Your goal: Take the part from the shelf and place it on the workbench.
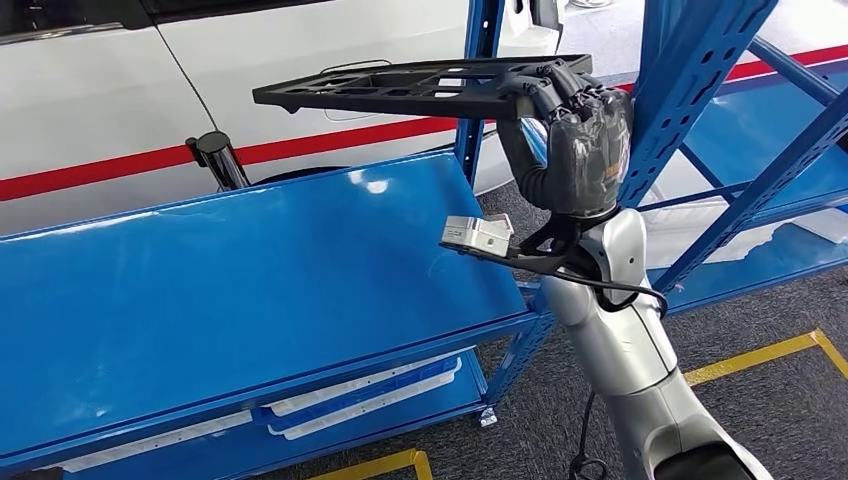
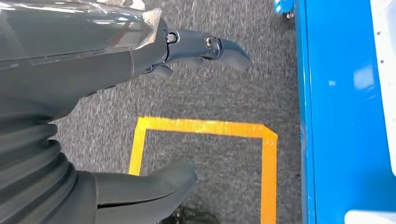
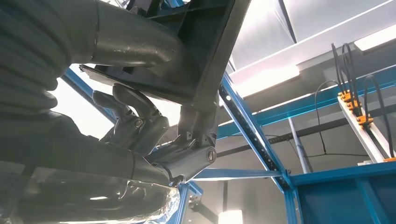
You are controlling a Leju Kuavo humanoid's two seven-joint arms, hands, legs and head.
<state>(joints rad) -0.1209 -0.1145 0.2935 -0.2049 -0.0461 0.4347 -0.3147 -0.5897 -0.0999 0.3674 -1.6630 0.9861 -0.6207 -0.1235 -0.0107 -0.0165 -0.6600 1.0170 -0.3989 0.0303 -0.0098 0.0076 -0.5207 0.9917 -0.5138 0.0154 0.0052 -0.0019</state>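
Note:
The part is a flat black plastic frame [image 1: 400, 85] with several cut-outs, held level in the air above the blue workbench top [image 1: 230, 280]. My right hand [image 1: 580, 130] grips its right end, fingers wrapped over the edge, beside a blue shelf upright [image 1: 690, 80]. In the right wrist view the part [image 3: 205, 51] is clamped between the thumb and the dark fingers [image 3: 140, 121] of my right hand [image 3: 154, 116]. My left hand [image 2: 140, 112] hangs over the grey carpet, thumb and fingers apart, holding nothing.
A white car [image 1: 150, 90] with a red stripe stands behind the workbench. Blue shelving [image 1: 760, 180] rises at the right. White plastic bins [image 1: 370, 390] sit under the bench top. Yellow floor tape [image 2: 205, 128] marks the carpet by the bench.

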